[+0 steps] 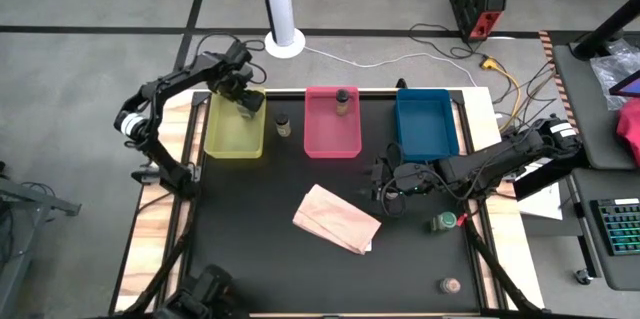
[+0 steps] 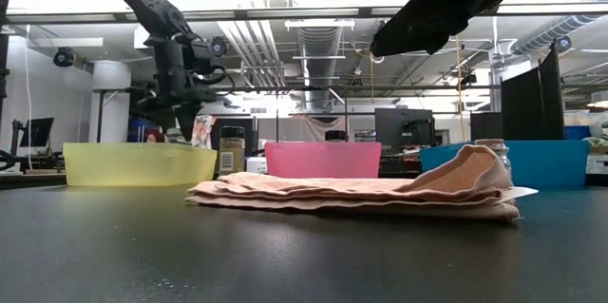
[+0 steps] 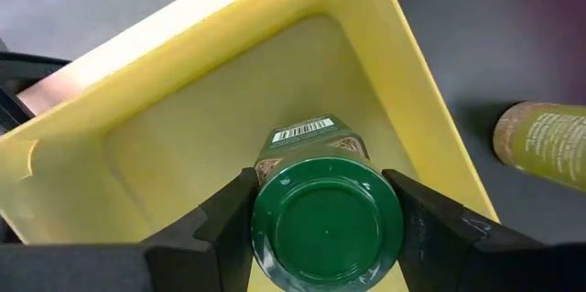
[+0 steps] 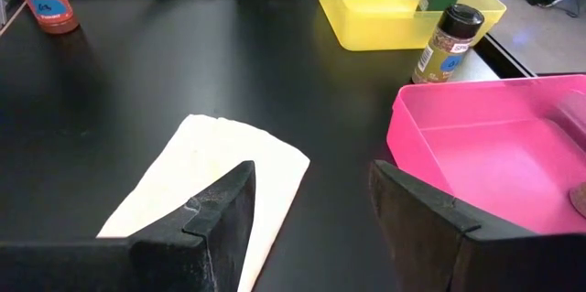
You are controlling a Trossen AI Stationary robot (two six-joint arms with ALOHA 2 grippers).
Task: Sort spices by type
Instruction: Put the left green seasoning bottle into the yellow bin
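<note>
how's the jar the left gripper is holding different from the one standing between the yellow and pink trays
The held jar has a green cap and hangs over the yellow tray, clamped in the left gripper. The standing jar has a black cap and rests free on the table. Both are small labelled spice jars.

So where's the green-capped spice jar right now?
The green-capped spice jar is held in the left gripper just above the yellow tray, at the table's back left, near the lone jar standing between the yellow and pink trays.
</note>
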